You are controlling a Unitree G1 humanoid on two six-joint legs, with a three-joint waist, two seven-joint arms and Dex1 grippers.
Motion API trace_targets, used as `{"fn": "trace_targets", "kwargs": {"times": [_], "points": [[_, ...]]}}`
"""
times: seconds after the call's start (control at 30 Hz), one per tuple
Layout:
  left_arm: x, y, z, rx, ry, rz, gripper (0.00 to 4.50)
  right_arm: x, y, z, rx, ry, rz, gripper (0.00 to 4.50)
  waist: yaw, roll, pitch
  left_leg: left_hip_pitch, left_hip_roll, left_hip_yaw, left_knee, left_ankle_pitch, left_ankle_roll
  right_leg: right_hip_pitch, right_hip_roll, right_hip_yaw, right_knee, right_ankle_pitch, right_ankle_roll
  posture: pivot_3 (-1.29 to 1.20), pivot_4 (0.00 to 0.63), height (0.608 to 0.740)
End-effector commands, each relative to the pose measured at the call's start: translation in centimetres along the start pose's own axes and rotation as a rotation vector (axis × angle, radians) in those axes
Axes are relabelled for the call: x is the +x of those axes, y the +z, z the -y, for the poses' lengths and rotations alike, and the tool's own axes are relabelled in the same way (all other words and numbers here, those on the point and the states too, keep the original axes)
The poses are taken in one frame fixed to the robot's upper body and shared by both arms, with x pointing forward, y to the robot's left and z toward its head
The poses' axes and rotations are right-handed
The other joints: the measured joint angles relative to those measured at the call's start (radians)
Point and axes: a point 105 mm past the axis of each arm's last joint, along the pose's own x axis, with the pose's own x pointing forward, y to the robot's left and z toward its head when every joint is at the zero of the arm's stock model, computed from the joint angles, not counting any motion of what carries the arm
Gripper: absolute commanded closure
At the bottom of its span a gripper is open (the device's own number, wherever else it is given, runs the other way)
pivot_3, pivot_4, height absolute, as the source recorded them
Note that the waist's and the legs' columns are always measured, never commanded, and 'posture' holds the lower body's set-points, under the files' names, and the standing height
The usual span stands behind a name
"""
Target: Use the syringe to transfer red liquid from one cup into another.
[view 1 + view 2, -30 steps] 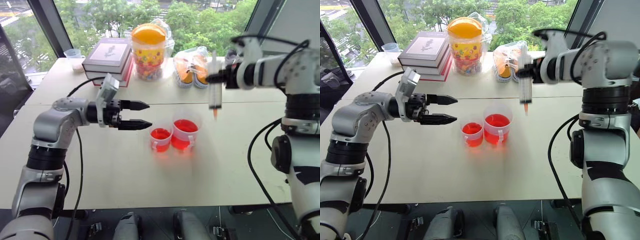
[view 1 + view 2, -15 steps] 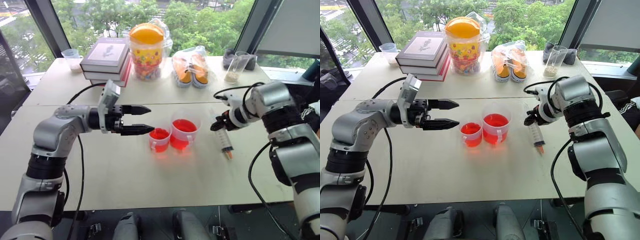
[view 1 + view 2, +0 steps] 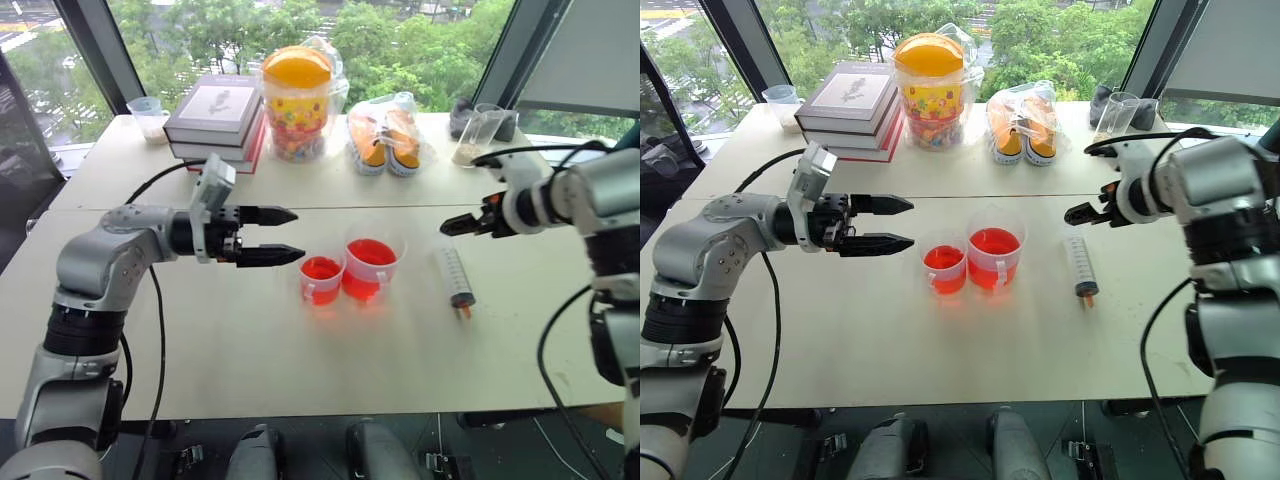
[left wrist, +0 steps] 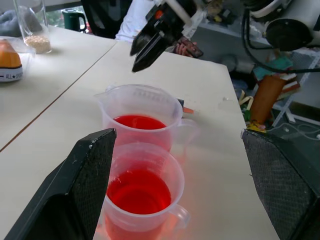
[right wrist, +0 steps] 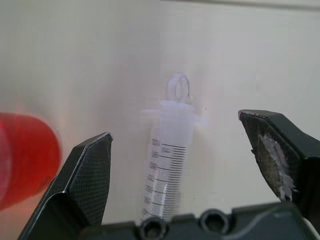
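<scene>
On the pale tabletop the big clear plastic syringe is now lying loose beside the 2 clear cups of red liquid, the right gripper is backing off with fingers spread and the left gripper is hovering spread too, so I'm guessing the transfer's wrapping up.

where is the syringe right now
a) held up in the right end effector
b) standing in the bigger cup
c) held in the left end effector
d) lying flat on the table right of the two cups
d: the syringe lies flat on the table, right of the two cups of red liquid, with the open right end effector apart from it.
</scene>
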Motion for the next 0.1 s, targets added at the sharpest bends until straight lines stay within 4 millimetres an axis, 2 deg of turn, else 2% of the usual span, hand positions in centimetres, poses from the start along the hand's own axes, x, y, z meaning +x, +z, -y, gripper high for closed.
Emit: {"fn": "trace_targets", "kwargs": {"times": [0.03, 0.1], "points": [[-0.3, 0.7, 0.2, 0.03, -0.008, -0.001, 0.38, -4.8, 1.8, -3.8, -0.214, 0.134, 0.194, 0.08, 0.002, 0.0, 0.0, 0.0, 0.0, 0.0, 0.0, 0.0, 0.0, 0.0, 0.0, 0.0, 0.0, 0.0, 0.0, 0.0, 0.15, 0.74], [-0.5, 0.6, 0.2, 0.023, -0.005, -0.013, 0.38, -6.5, 1.0, -5.5, -0.307, 0.181, 0.226, 0.08, 0.002, 0.0, 0.0, 0.001, 0.0, 0.0, 0.0, 0.0, 0.0, 0.0, 0.0, 0.0, 0.0, 0.0, 0.0, 0.0, 0.15, 0.74]]}}
